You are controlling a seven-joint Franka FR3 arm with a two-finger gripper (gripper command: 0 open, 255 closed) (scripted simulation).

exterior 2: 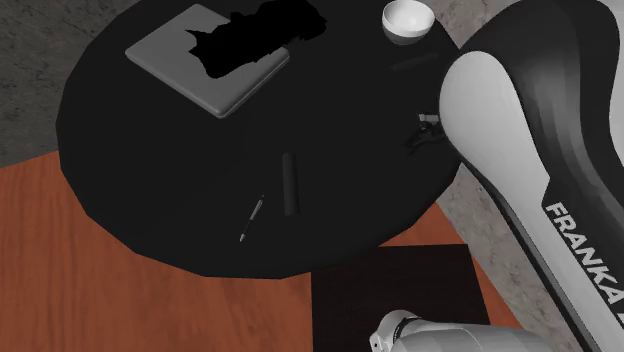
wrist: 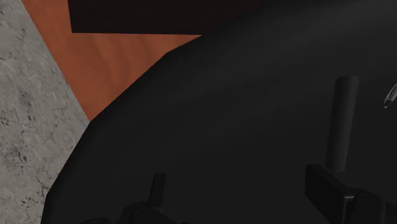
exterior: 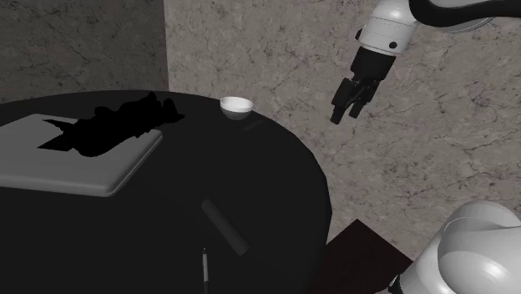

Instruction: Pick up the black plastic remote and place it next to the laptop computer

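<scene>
While the jaws hang in the air above the tabletop near its rim, at the shoulder view's right, they stand spread apart, holding nothing and touching nothing. The remote (exterior: 225, 225) lies flat on the tabletop near the edge toward the stand, with a pen (exterior: 205, 267) near it. The grey laptop (exterior: 83, 163) lies well apart from the remote, across the tabletop. A white bowl (exterior: 236, 104) sits by the far rim.

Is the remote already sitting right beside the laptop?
No, the remote lies well apart from the laptop, close beside the pen.
</scene>
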